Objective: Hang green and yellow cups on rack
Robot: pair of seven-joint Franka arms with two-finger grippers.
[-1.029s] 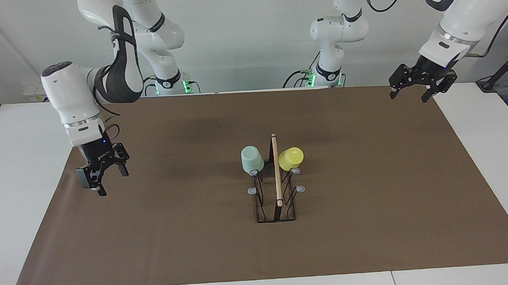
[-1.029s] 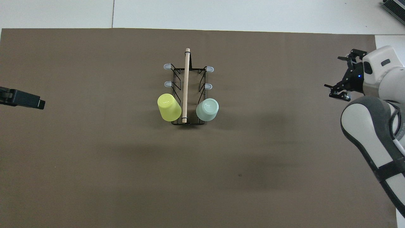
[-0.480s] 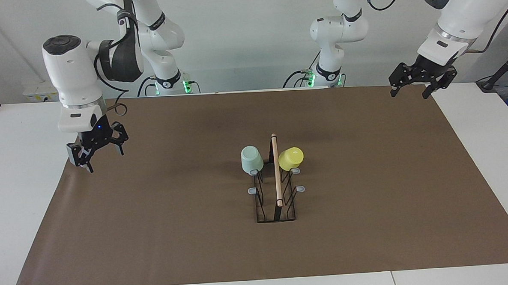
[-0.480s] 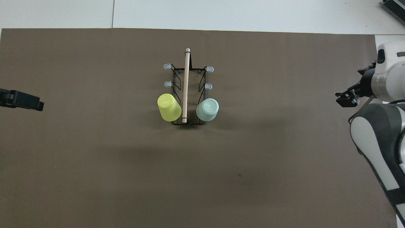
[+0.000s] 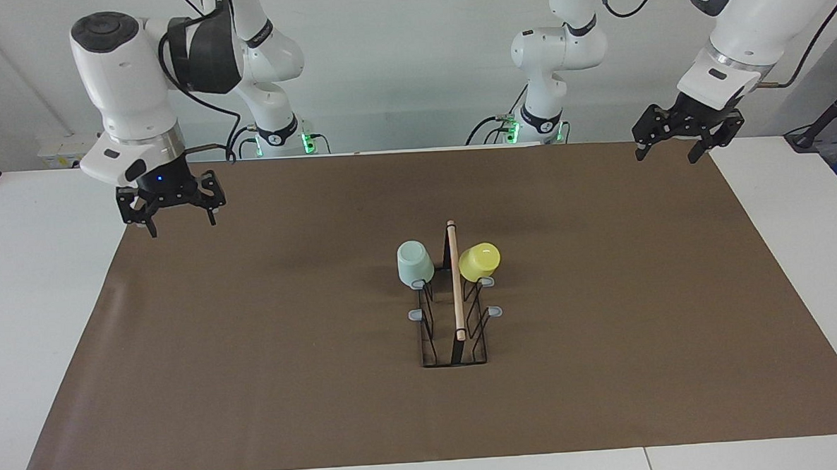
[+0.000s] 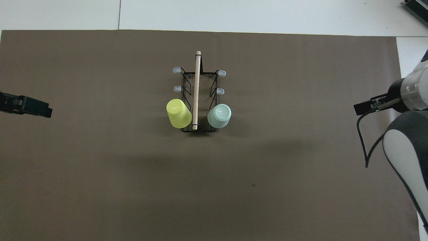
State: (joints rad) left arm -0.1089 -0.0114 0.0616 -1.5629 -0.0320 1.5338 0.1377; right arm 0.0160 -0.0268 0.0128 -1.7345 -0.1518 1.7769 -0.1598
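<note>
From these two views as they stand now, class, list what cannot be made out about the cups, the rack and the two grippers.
- Pegs under the green cup and the yellow cup: hidden by the cups in both views.
- Cup openings: turned down onto the rack, unseen.
- Left gripper: overhead view cuts it off at the edge; only a dark tip shows.
- Right gripper: overhead view shows one finger; its arm covers the rest.

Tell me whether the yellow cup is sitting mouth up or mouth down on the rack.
Mouth down, tilted. The yellow cup shows its closed base upward and outward, hung over a peg of the rack at the end nearer the robots.
</note>
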